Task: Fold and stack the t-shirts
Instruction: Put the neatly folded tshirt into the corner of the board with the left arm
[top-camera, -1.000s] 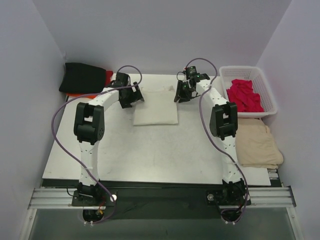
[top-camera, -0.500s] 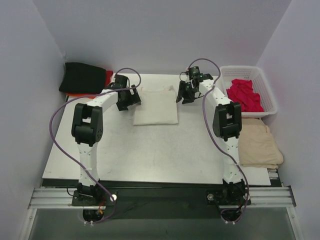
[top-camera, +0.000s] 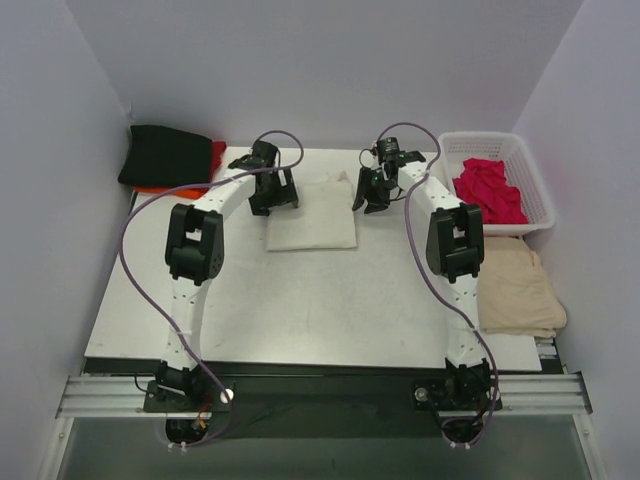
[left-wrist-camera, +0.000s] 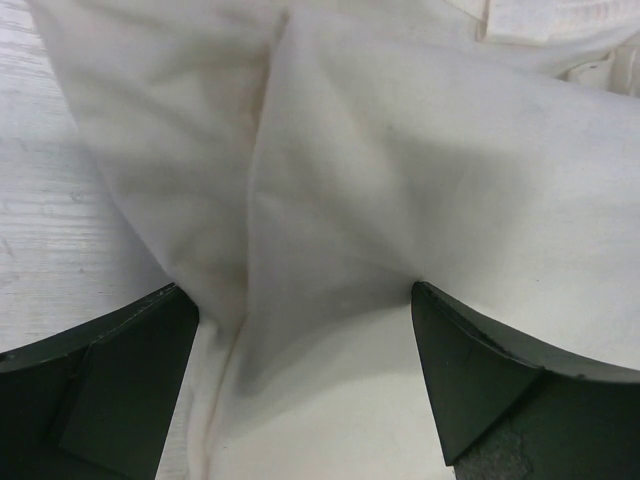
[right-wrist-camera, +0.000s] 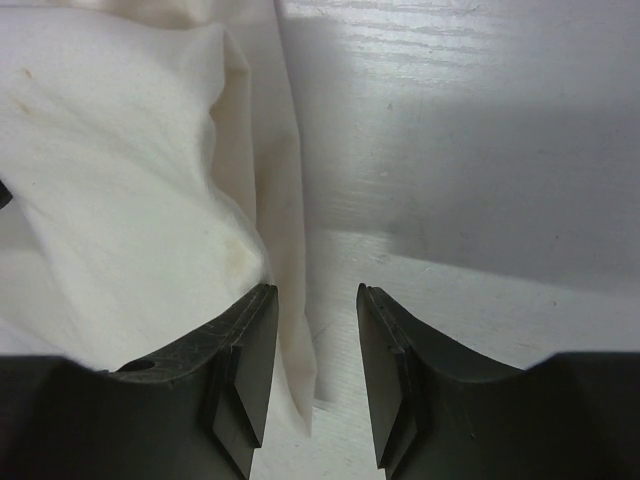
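A folded cream-white t-shirt (top-camera: 312, 215) lies on the table at the back centre. My left gripper (top-camera: 275, 195) is open over its far left corner; in the left wrist view the cloth (left-wrist-camera: 380, 180) fills the space between the spread fingers (left-wrist-camera: 480, 370). My right gripper (top-camera: 368, 195) is open at the shirt's far right edge; the cloth edge (right-wrist-camera: 150, 180) lies beside the left finger (right-wrist-camera: 235, 370), with bare table between the jaws. A black shirt (top-camera: 165, 155) sits folded on an orange-red one (top-camera: 217, 152) at the back left. A crimson shirt (top-camera: 488, 190) lies in the basket.
The white lattice basket (top-camera: 535, 180) stands at the back right. A beige cloth (top-camera: 515, 285) lies off the table's right edge. Grey walls close in on three sides.
My left gripper has moved right, onto the shirt's far left corner. My right gripper has shifted slightly toward the front along the shirt's far right edge.
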